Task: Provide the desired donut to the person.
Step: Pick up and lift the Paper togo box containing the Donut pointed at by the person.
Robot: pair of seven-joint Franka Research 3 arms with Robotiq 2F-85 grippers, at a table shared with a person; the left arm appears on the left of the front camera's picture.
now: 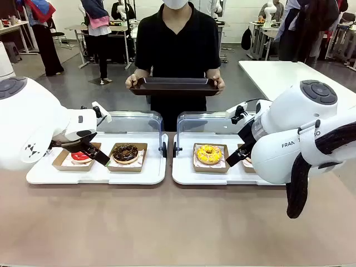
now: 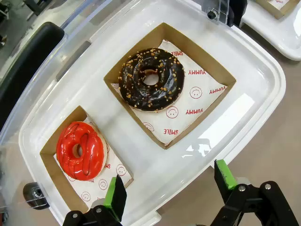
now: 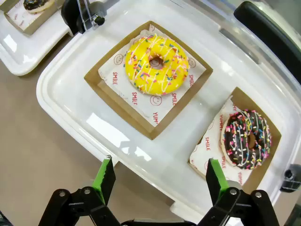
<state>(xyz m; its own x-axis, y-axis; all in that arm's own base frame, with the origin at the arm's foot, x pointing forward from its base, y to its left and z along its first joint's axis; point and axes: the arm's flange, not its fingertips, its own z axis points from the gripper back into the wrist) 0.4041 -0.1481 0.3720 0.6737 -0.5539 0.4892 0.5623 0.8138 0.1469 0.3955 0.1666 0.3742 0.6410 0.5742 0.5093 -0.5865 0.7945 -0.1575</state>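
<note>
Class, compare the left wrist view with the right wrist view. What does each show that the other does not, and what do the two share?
Left wrist view, not the right: the red-glazed ring donut and the left claw, open.
Right wrist view, not the left: the yellow iced donut with sprinkles, the chocolate donut with coloured sprinkles and the right claw, open.
Shared: the chocolate donut with nut crumbs, of which only an edge shows at the right wrist view's top corner, the white plastic trays and the brown table.
</note>
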